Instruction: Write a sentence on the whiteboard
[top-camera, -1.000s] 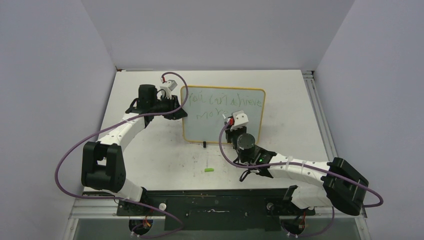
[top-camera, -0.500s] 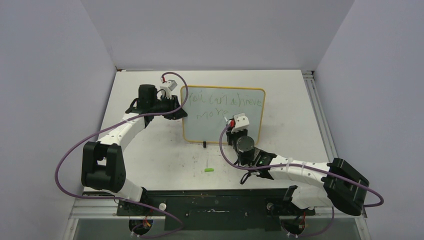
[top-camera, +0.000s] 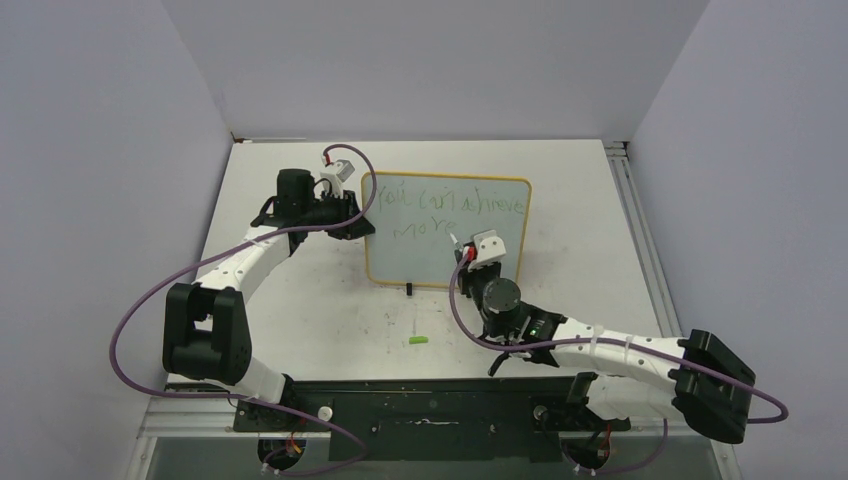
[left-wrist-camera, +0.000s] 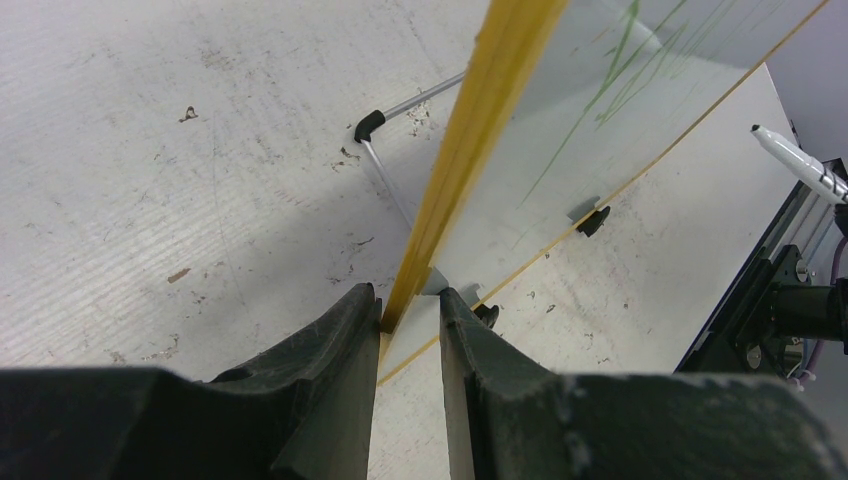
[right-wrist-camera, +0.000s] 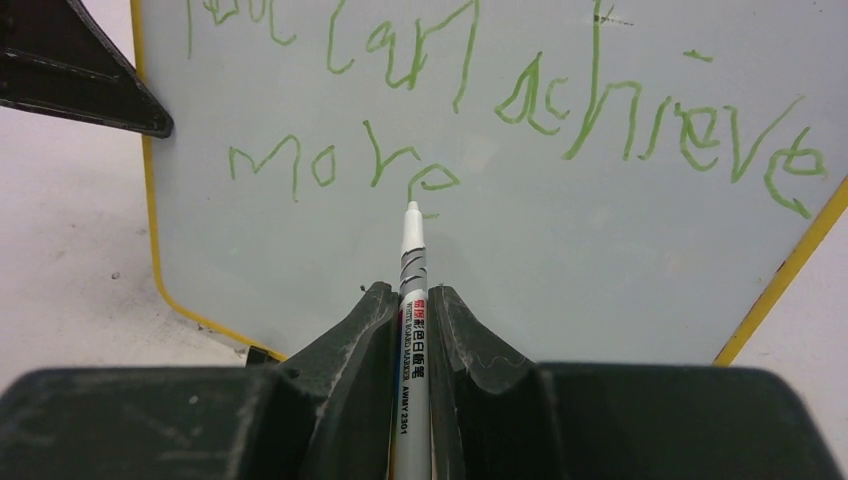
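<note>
Left gripper clamps the yellow frame of the whiteboard, which stands mid table. Right gripper pinches a marker, tip just below the green sentence's last letter. Writing looks complete; next, probably lift clear.

A white marker pen with black print on its barrel juts forward from between the fingers of the right gripper (whether its tip touches anything cannot be told). A small green cap lies on the scuffed white table, to the left of that gripper, apart from it.
</note>
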